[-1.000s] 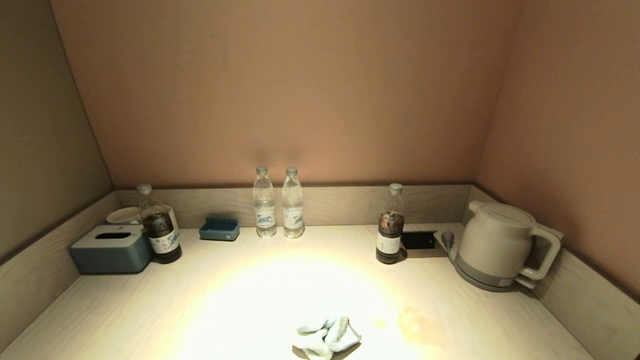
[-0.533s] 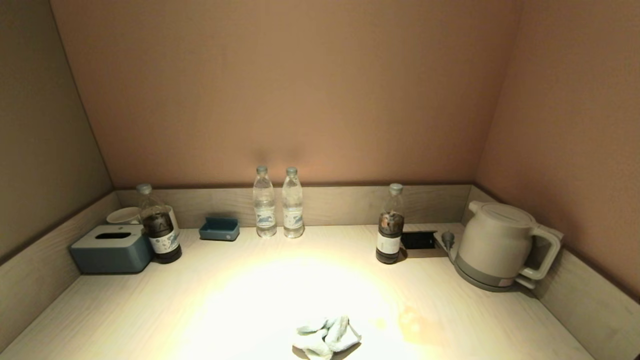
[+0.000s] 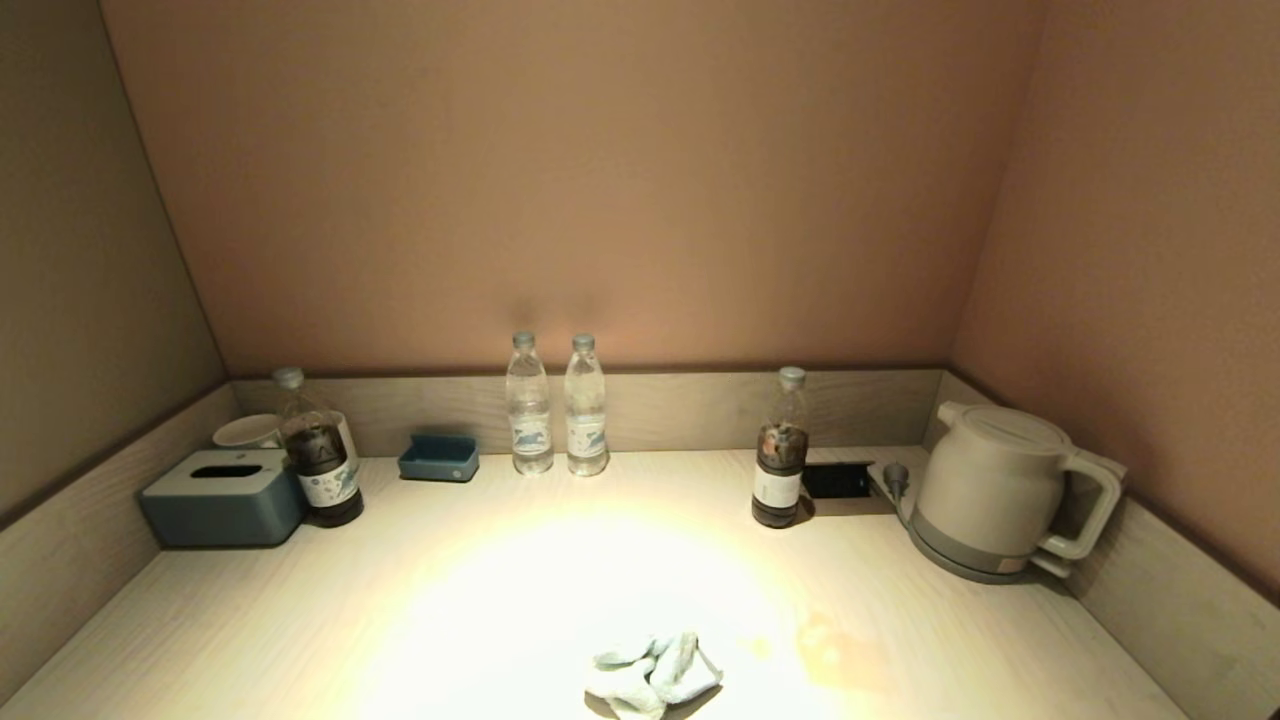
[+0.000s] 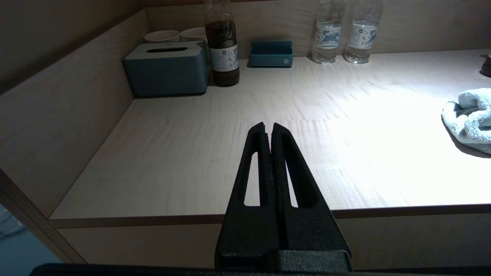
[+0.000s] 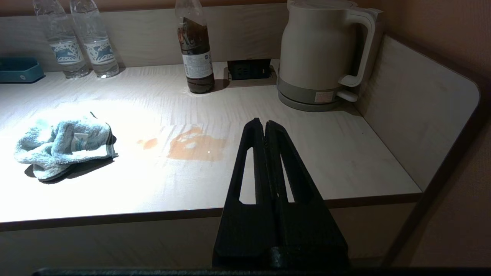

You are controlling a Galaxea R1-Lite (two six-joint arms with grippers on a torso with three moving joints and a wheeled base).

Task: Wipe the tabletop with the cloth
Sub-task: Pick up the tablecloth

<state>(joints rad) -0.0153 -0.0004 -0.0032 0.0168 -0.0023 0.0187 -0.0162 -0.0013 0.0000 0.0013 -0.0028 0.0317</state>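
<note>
A crumpled pale blue-white cloth (image 3: 652,675) lies on the light wooden tabletop (image 3: 500,600) near its front edge. It also shows in the right wrist view (image 5: 63,142) and in the left wrist view (image 4: 470,119). An orange-brown stain (image 5: 195,145) lies on the tabletop just right of the cloth, faint in the head view (image 3: 825,640). My left gripper (image 4: 268,128) is shut and empty, held off the front edge left of the cloth. My right gripper (image 5: 264,124) is shut and empty, off the front edge right of the stain. Neither gripper shows in the head view.
Along the back stand a blue tissue box (image 3: 222,497), cups (image 3: 247,431), a dark bottle (image 3: 318,450), a small blue tray (image 3: 439,457), two water bottles (image 3: 557,405), another dark bottle (image 3: 781,450), a socket (image 3: 836,481) and a kettle (image 3: 1000,490). Low walls border the tabletop's sides.
</note>
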